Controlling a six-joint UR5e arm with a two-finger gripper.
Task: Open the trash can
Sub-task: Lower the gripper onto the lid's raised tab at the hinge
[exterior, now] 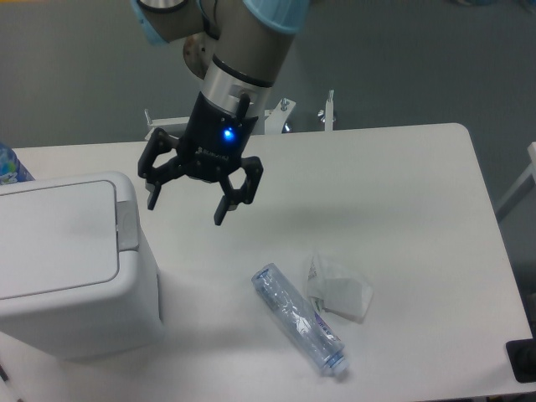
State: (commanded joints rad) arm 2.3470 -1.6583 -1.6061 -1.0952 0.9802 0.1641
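End effector (185,203) above the desk (402,193), fingers spread and empty.
It hangs just right of the closed trash can (71,268); a plastic bottle (298,318) lies nearby.

Far left of the pincer (186,206), the bin (71,268) runs off the left edge. Above it, the arm (239,50) is cut by the top edge. A blue-patterned thing (10,163) at the left edge is too cropped to identify.
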